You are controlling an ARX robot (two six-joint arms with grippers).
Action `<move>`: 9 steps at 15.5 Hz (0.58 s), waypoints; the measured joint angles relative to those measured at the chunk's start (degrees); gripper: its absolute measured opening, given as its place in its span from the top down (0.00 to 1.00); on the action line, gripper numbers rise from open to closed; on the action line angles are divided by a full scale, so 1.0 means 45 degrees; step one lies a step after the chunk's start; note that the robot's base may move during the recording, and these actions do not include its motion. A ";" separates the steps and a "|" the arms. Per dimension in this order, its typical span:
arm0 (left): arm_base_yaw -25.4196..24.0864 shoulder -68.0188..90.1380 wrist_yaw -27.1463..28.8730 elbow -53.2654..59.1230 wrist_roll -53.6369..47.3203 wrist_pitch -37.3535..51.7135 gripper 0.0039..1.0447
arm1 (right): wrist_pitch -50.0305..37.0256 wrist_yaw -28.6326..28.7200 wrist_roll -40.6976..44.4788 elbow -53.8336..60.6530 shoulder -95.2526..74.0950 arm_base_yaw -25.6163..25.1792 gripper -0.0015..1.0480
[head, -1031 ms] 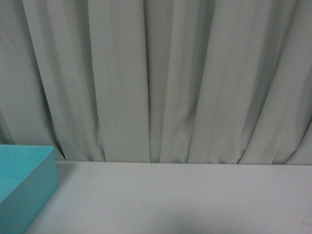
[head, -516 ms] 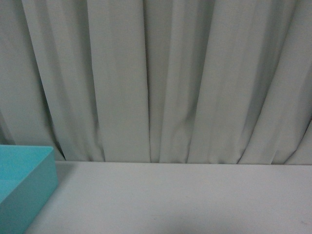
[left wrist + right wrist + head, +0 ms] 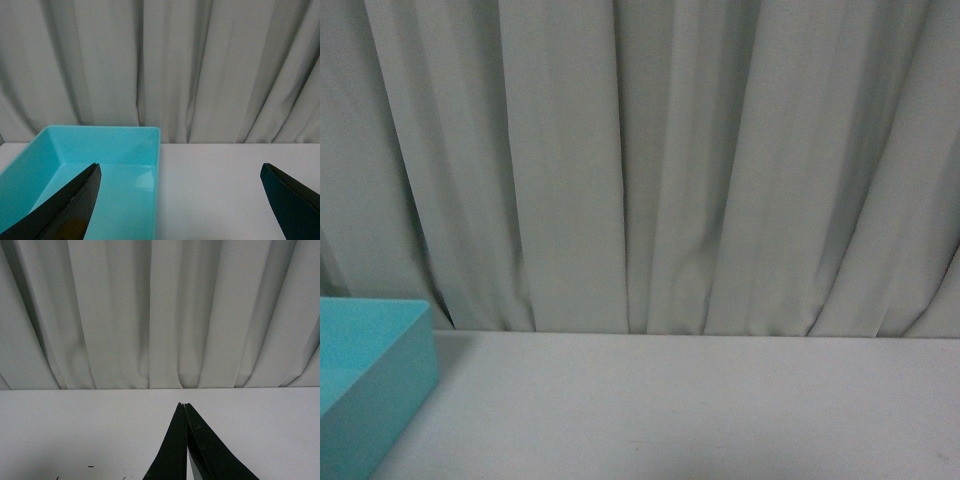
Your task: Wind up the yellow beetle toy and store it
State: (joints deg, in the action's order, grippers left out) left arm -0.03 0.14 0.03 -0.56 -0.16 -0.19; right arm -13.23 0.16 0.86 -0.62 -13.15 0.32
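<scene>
1. Left end effector (image 3: 180,169): its two black fingers (image 3: 70,205) are spread wide apart, with part of the turquoise bin and bare white worktop (image 3: 225,180) between them.
2. Turquoise bin (image 3: 100,128): an open-topped bin standing on the worktop just ahead of the left end effector, off toward one finger. That fingertip overlaps the bin's inside in the left wrist view. We cannot tell whether it is over the bin or short of it.
3. Right end effector (image 3: 183,405): the fingers are together with the tips meeting, pointed out over the worktop.
4. A few small dark marks (image 3: 90,466) lie on the worktop beside the right end effector.
5. Grey pleated curtain (image 3: 670,150): hangs behind the far edge of the worktop, beyond both end effectors.
6. Front view: we log one corner of the bin and open worktop beside it.
7. Yellow beetle toy: it shows in none of our views, so we cannot tell where it is.
</scene>
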 joint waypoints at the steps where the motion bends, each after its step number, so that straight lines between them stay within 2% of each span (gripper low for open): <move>1: 0.0000 0.0000 0.0000 0.0000 0.0000 0.0000 0.06 | 0.0257 0.0000 0.0000 0.0000 0.0243 0.0000 0.98; 4: 0.0000 0.0000 0.0000 0.0000 0.0000 0.0000 0.06 | 0.0923 0.0000 0.0000 0.0000 0.0831 0.0000 0.98; 5: 0.0000 0.0000 0.0005 0.0000 0.0000 -0.0005 0.06 | 0.2871 -0.0010 0.0000 -0.0005 0.2171 0.0000 0.98; 9: 0.0000 0.0000 0.0005 0.0000 0.0000 0.0000 0.06 | 0.2982 -0.0039 -0.0005 0.0000 0.2890 0.0000 0.98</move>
State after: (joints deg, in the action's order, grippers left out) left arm -0.03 0.14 0.05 -0.56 -0.16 -0.19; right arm 0.19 -0.01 0.84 -0.62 -0.14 0.32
